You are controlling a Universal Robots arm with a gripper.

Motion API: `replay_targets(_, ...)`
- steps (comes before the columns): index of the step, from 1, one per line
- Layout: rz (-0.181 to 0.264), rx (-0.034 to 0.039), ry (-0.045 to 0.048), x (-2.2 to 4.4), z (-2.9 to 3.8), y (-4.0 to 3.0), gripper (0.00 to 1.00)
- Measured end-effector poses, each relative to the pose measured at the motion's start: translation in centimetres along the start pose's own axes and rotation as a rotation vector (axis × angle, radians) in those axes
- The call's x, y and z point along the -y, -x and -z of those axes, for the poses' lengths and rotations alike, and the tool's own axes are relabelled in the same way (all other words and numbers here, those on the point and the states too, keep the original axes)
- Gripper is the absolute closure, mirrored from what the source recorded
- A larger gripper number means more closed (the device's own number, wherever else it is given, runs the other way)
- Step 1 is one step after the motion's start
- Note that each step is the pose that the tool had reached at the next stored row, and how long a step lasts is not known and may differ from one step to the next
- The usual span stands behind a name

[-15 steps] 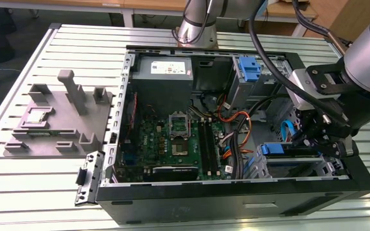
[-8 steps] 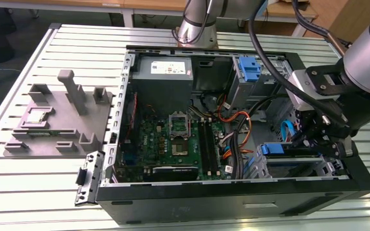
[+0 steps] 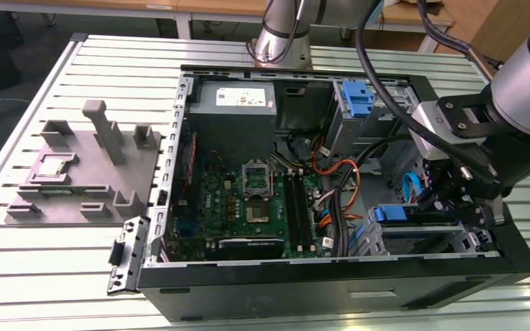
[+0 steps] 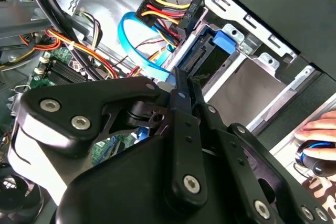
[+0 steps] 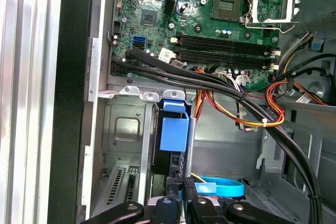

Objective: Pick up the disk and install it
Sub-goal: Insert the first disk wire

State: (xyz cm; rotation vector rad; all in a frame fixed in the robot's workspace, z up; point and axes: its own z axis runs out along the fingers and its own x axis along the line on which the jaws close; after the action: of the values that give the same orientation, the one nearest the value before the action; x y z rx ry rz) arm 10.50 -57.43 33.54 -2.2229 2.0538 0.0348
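Note:
The disk (image 3: pixel 397 214) stands on edge in the metal bay (image 3: pixel 449 241) at the case's corner, on the exterior view's right, with its bright blue bracket (image 5: pixel 174 128) uppermost. In the second wrist view its connector end (image 4: pixel 195 60) faces me. My gripper (image 3: pixel 451 205) hangs inside the case right over that end. The two black fingers (image 4: pixel 185 109) lie pressed together, their tips at the disk's edge, with nothing between them. In the first wrist view my gripper (image 5: pixel 178 204) sits just behind the disk's dark body (image 5: pixel 164 153).
A blue flat cable (image 4: pixel 137 51) and red, yellow and orange wires (image 5: pixel 252 114) loop beside the bay. The motherboard (image 3: pixel 256 200), grey power supply (image 3: pixel 232 100) and a blue-handled bay (image 3: pixel 361 100) are in the case. A grey fixture (image 3: pixel 90 172) stands outside. A hand (image 4: pixel 320 128) rests beyond the case wall.

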Motion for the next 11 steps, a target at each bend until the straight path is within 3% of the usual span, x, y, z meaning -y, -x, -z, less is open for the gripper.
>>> replay_targets(11, 0.0, 0.0001, 0.0, -0.03, -0.4, -0.04, 0.84)
